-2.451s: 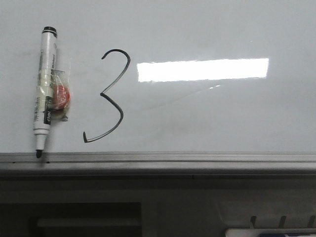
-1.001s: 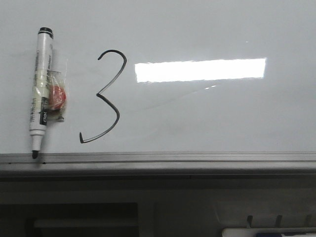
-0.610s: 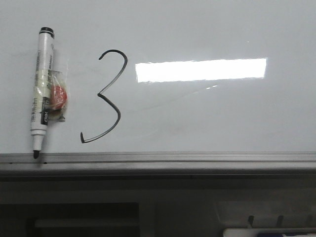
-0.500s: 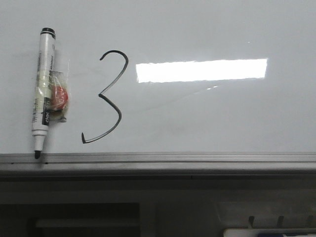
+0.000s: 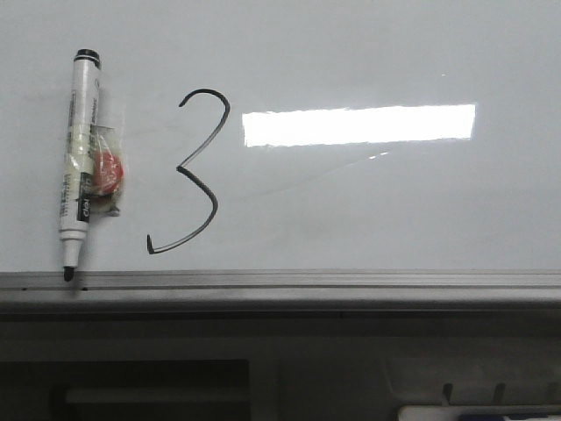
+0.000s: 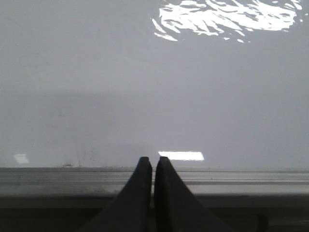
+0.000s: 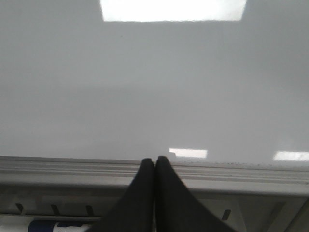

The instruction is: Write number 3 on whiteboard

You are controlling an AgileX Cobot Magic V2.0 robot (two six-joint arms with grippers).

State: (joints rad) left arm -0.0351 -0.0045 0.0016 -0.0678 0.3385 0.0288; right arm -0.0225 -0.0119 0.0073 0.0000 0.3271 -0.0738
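Note:
A thin black number 3 (image 5: 195, 172) is drawn on the whiteboard (image 5: 368, 202), left of the bright rectangular light reflection. A white marker pen (image 5: 78, 149) with its black tip pointing at the grey edge rail lies on the board left of the 3, with a small red piece taped to it. Neither gripper shows in the front view. In the left wrist view my left gripper (image 6: 153, 160) is shut and empty over the board's rail. My right gripper (image 7: 155, 159) is also shut and empty at the rail (image 7: 72, 169).
The grey metal edge rail (image 5: 351, 282) runs along the near side of the board. Below it is a dark shelf with a white and blue item (image 5: 478, 412) at the right. A blue and white object (image 7: 53, 225) shows under the rail in the right wrist view.
The front picture wobbles by a few pixels between frames; the pen, the 3 and the board keep their places relative to each other.

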